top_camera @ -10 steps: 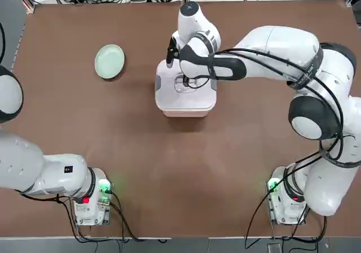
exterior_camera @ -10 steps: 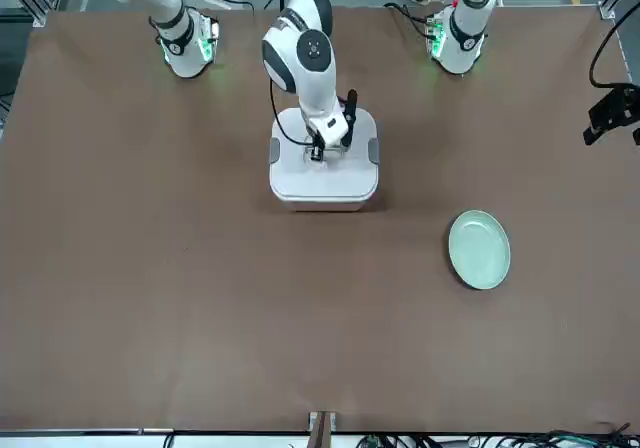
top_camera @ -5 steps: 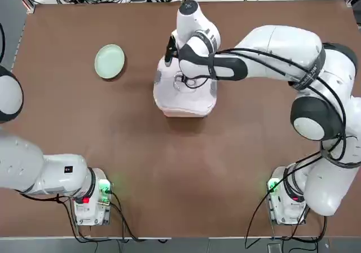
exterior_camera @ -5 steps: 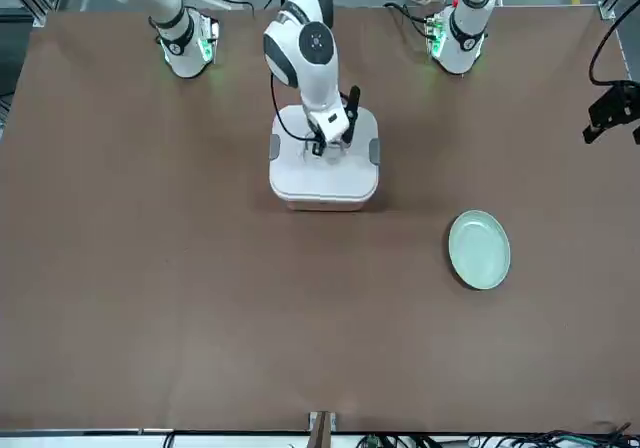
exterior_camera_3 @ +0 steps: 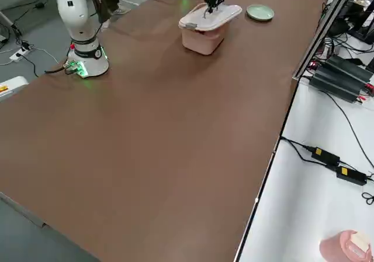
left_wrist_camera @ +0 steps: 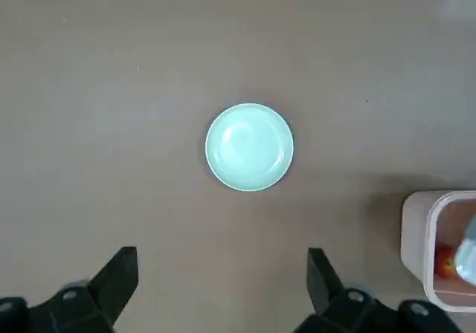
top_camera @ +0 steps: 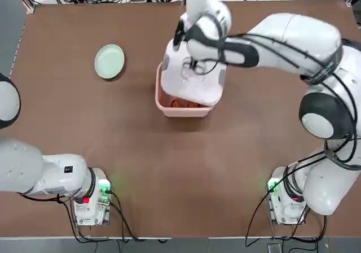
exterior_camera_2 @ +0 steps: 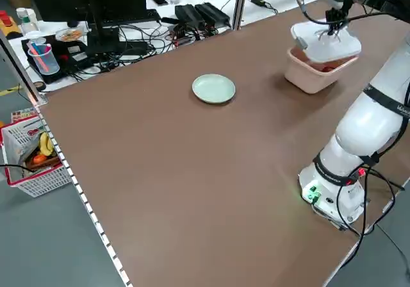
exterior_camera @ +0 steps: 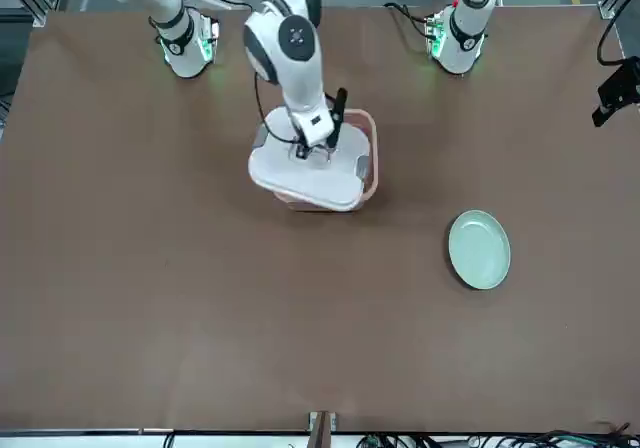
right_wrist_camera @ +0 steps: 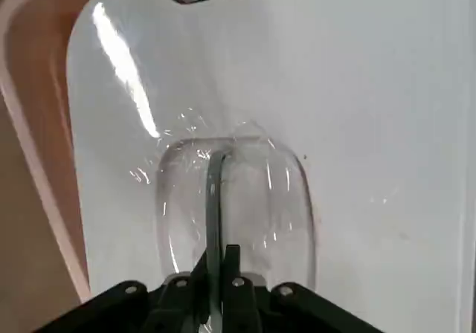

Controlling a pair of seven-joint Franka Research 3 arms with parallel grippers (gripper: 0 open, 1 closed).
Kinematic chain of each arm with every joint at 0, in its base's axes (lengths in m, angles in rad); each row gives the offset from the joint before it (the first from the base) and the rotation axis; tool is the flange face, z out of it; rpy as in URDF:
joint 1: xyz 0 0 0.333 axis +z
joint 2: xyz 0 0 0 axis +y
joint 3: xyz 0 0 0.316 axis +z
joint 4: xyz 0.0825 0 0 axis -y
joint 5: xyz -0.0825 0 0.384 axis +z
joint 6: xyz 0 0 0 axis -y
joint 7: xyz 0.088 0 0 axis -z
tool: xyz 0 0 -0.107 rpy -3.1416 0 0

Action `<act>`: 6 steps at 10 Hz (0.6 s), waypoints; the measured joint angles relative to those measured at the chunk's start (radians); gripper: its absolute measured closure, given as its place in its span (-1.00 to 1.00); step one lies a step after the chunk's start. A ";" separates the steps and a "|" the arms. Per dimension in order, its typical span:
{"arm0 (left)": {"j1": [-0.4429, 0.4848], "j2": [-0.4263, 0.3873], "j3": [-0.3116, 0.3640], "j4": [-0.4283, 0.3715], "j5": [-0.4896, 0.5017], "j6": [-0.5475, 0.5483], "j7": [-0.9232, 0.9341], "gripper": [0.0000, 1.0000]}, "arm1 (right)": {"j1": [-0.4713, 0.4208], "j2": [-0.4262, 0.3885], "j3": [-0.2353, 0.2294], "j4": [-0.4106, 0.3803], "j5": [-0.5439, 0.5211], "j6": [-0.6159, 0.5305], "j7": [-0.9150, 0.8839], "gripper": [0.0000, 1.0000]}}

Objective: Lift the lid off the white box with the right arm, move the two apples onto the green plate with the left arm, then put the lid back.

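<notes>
Already the lid (top_camera: 194, 83) is off, top centre overhead — right fingers (right_wrist_camera: 232, 262) pinch its handle (right_wrist_camera: 213, 214). Left fingers (left_wrist_camera: 222, 288) spread; both apples (top_camera: 184, 104), plating and relidding remain.

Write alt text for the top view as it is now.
The right arm's gripper holds a white lid raised and shifted off a pink tub, exposing red apples inside. A green plate sits apart, left of the tub; the left arm waits at the table's left.
</notes>
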 joint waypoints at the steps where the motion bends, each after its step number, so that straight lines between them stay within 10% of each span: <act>1: -0.001 -0.003 -0.001 0.000 -0.004 0.000 0.000 -1.00 | -0.043 -0.020 -0.029 0.000 0.000 -0.029 -0.060 0.86; 6: -0.013 -0.013 -0.145 0.000 -0.048 0.000 -0.182 -1.00 | -0.284 -0.033 -0.135 -0.005 0.042 -0.091 -0.449 0.86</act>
